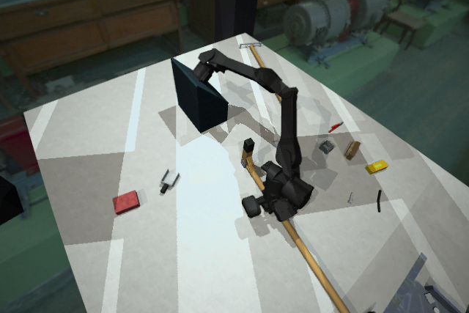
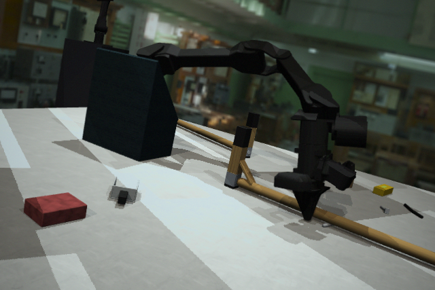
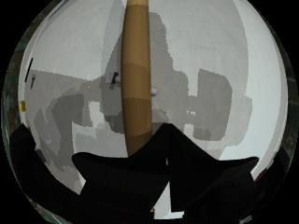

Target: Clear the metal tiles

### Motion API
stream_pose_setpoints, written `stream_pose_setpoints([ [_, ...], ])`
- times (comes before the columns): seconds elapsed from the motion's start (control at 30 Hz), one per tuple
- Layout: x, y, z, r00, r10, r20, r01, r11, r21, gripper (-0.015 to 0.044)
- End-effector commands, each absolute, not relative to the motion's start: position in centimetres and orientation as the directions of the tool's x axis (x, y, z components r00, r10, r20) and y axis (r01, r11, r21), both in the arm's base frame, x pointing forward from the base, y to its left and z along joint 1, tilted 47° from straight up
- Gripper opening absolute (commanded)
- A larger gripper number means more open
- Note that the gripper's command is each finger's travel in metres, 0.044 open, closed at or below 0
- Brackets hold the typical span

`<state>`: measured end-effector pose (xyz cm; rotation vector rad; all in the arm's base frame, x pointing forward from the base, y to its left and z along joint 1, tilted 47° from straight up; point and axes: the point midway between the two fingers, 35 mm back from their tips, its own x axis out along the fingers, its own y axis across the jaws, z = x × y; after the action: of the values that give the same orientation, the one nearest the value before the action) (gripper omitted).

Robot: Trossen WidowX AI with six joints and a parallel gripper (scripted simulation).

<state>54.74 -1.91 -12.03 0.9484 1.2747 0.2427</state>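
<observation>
The gripper (image 1: pixel 278 203) (image 2: pixel 308 218) (image 3: pixel 166 127) pointed down beside a smooth, round wooden pole (image 1: pixel 314 264) (image 2: pixel 372 236) (image 3: pixel 136 61), its tapered black fingers pressed together, nothing between them.

Near the big gray motor (image 1: pixel 317 23) is a chair (image 1: pixel 405 21). The motor sits on a green block (image 1: pixel 363 63). Well to its left is a wood desk (image 1: pixel 140 29) with drawers. The room looks dim.

Workshop or machine hall: large grey cylindrical machine with a red band (image 1: pixel 317 20) on a green plinth, old brown wooden workbench with drawers (image 1: pixel 138 8), grey instrument panels with dials (image 2: pixel 38 13) along the wall.
</observation>
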Motion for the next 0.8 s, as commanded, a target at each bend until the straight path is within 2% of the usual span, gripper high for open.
stream_pose_setpoints([
  [0.0, 54.7, -2.0, -12.0, 0.324, 0.636, -0.7, 0.334, 0.616, 0.714, 0.0],
  [0.77, 53.4, -8.2, -6.1, 0.324, 0.633, -0.703, 0.334, 0.618, 0.711, 0.0],
])
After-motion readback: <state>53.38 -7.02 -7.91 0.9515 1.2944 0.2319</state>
